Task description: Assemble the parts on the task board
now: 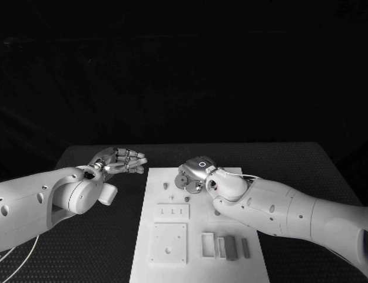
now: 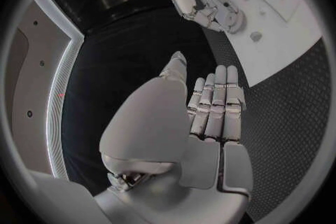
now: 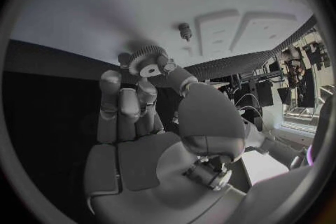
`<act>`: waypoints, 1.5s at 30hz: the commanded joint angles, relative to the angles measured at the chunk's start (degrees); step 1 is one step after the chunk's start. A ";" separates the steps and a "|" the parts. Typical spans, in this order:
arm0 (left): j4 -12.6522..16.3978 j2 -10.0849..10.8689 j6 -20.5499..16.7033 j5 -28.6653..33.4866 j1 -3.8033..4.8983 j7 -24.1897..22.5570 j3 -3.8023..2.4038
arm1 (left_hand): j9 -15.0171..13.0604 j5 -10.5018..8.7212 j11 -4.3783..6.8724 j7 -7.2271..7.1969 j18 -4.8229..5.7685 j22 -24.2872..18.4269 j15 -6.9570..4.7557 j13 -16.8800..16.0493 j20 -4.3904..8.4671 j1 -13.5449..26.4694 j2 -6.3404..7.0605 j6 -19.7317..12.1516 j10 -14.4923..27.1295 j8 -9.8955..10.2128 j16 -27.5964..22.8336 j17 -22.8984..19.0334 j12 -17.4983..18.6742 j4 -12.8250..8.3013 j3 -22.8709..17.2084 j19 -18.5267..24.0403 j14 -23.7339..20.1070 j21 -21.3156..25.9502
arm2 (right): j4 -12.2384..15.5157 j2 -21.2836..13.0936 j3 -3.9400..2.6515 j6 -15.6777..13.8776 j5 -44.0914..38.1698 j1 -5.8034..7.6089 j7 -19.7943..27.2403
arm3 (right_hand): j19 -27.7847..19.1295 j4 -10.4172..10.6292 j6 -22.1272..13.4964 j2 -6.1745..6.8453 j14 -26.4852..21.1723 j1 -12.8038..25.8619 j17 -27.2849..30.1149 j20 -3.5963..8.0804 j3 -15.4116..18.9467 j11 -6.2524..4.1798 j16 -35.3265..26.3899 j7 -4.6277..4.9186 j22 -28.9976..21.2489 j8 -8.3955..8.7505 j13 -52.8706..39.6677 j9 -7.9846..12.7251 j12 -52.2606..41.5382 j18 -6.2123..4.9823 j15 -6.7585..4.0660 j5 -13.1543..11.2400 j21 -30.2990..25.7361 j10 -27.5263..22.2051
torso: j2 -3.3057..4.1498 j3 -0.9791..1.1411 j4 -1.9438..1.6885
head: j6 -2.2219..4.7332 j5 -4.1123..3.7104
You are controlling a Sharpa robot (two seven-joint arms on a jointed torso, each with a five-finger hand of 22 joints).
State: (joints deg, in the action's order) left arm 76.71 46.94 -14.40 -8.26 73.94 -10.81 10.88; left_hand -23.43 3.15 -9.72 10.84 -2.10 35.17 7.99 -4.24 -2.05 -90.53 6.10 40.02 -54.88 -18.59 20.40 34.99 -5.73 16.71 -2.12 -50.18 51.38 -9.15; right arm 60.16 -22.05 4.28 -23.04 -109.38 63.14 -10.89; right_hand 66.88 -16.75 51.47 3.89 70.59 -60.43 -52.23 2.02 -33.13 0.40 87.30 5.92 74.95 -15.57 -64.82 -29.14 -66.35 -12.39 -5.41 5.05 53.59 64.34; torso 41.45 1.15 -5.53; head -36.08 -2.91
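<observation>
A small grey toothed gear point(image 3: 148, 61) sits pinched at the right hand's point(image 1: 192, 175) fingertips, just above the flat white task board point(image 1: 235, 177). The left hand point(image 1: 120, 160) hovers curled and empty beside it, over the black table point(image 1: 294, 159).

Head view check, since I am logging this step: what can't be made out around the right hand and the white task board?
- Grey toothed gear: pinched at the right hand's fingertips in the right wrist view; in the head view that hand hides only part of it.
- White task board: its near end is cut by the head view's bottom edge, its right side covered by the right arm.
- Small peg on the board: too small to identify.
</observation>
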 commanded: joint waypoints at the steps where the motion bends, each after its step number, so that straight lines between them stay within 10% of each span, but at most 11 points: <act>1: 0.03 -0.18 0.83 0.19 0.05 -0.55 -0.06 | 0.08 -0.28 -0.08 0.53 -0.14 0.03 -0.07 0.04 -0.14 0.54 -0.01 -0.38 -0.10 0.38 -0.36 0.10 0.31 -0.04 0.17 -0.32 0.36 0.29 | -0.49 0.35 0.02 -0.26 -1.10 -0.03 0.08 | 0.04 0.25 3.22 0.37 0.78 -0.11 0.10 0.38 -0.22 0.04 -0.23 0.93 0.54 -0.39 0.07 -1.18 0.07 -2.61 -0.22 0.17 -0.22 -0.47 | -0.02 0.00 -0.05 | 0.01 -0.07; 14: 0.05 -0.22 0.85 0.19 0.05 -0.50 -0.06 | 0.08 -0.28 -0.08 0.52 -0.14 0.04 -0.07 0.03 -0.14 0.54 -0.02 -0.39 -0.11 0.38 -0.41 0.15 0.33 -0.04 0.18 -0.33 0.37 0.31 | -1.99 1.35 0.49 2.22 0.74 -0.23 1.46 | 0.04 0.30 2.45 0.81 0.54 0.04 0.61 0.35 -0.26 0.25 -0.43 1.17 0.47 0.15 0.32 -1.01 0.11 -2.61 -0.04 0.15 -0.47 -0.58 | 0.04 -0.04 -0.09 | -0.20 0.14; 25: -0.03 -0.28 0.82 0.19 0.05 -0.49 -0.06 | 0.08 -0.28 -0.09 0.53 -0.14 0.04 -0.07 0.03 -0.14 0.56 -0.01 -0.40 -0.11 0.39 -0.44 0.18 0.35 -0.04 0.20 -0.33 0.38 0.32 | -2.62 1.25 0.72 2.90 2.21 -0.26 1.30 | -0.11 0.82 -5.33 3.41 -0.96 0.84 2.07 -0.07 -0.53 2.76 -0.69 3.80 0.45 4.80 0.92 1.47 0.06 -2.61 2.33 0.15 -1.25 -2.25 | -0.04 -0.10 0.00 | -0.33 0.18; 37: -0.01 -0.07 0.86 0.19 0.05 -0.40 -0.06 | 0.09 -0.28 -0.10 0.54 -0.13 0.05 -0.06 0.04 -0.15 0.63 -0.02 -0.44 -0.09 0.41 -0.48 0.22 0.39 -0.01 0.22 -0.33 0.38 0.34 | 1.34 -1.60 0.65 0.59 4.09 -0.21 2.00 | 0.07 2.57 -5.77 4.21 -1.13 2.12 1.86 -0.24 -0.73 3.18 -0.46 4.19 0.56 4.90 1.22 1.73 -0.49 -2.61 2.77 0.15 -1.42 -2.74 | -0.04 0.03 0.09 | -0.34 0.35; 45: 0.32 0.35 0.73 0.19 0.06 -0.35 -0.06 | 0.09 -0.28 -0.12 0.55 -0.12 0.05 -0.05 0.05 -0.16 0.75 -0.01 -0.48 -0.05 0.43 -0.53 0.26 0.44 0.01 0.26 -0.33 0.38 0.36 | 6.46 -5.83 -1.82 -3.10 5.97 0.52 2.61 | 0.45 3.15 -4.61 4.37 -0.53 1.97 1.22 -0.02 -1.08 2.96 -0.23 3.96 0.67 4.16 1.45 1.56 -0.95 -2.61 2.57 0.14 -1.33 -2.53 | -0.04 0.10 0.36 | 0.10 0.41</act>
State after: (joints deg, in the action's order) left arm 76.84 47.27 -14.32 -8.26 73.94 -10.77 10.88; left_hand -23.43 3.15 -9.72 10.84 -2.08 35.17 7.99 -4.24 -2.06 -90.53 6.10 40.02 -54.88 -18.36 20.18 35.19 -5.52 16.71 -2.12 -50.18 51.38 -9.15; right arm 65.96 -27.53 2.52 -23.57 -104.97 63.51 -9.24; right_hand 67.06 -13.98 46.13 7.86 69.74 -58.54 -51.04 1.79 -34.16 2.78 86.86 9.43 74.95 -11.16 -63.43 -27.56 -67.06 -12.23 -2.71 5.06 52.48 62.14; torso 41.41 1.19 -5.26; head -36.13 -2.49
